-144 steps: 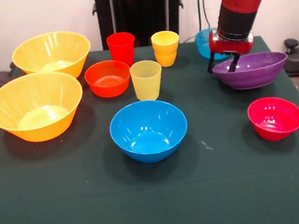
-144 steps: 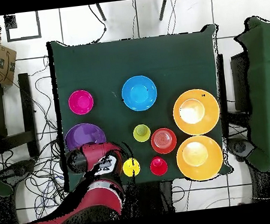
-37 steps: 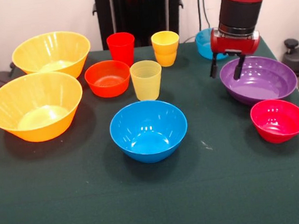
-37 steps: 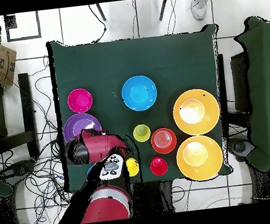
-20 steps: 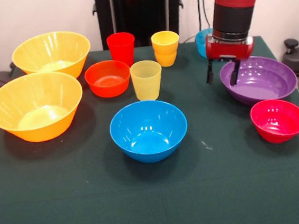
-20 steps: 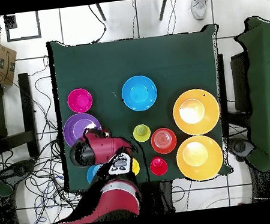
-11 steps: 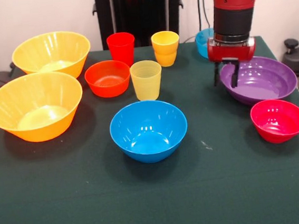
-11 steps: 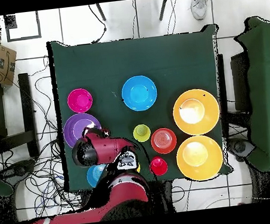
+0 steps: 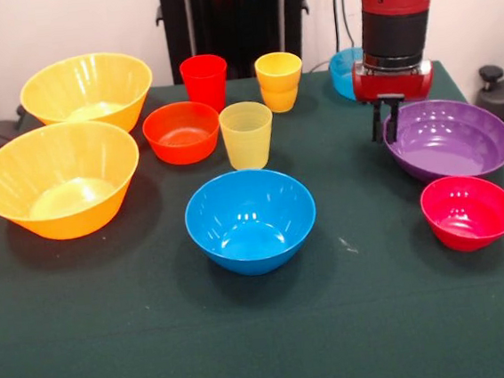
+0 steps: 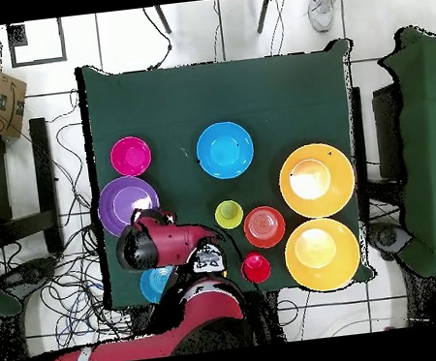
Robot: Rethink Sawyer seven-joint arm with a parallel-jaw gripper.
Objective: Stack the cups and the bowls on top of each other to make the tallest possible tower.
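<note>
My gripper (image 9: pixel 386 131) hangs at the left rim of the wide purple bowl (image 9: pixel 451 139) (image 10: pixel 122 201), with its fingers close together astride the rim; the bowl rests on the table. A pink-red bowl (image 9: pixel 469 213) sits just in front of it. The blue bowl (image 9: pixel 251 220) stands mid-table. Behind it are the pale yellow cup (image 9: pixel 247 134), orange-red bowl (image 9: pixel 181 131), red cup (image 9: pixel 204 80) and orange-yellow cup. Two large yellow-orange bowls (image 9: pixel 86 89) (image 9: pixel 59 181) stand at the left. A light-blue bowl (image 9: pixel 345 71) is half hidden behind the arm. No tower stands.
The table is covered with dark green cloth (image 9: pixel 267 348). The red arm (image 10: pixel 170 242) covers the orange-yellow cup in the overhead view. Chairs and cables lie around the table, and a person's shoe (image 10: pixel 323 6) shows at the overhead view's top.
</note>
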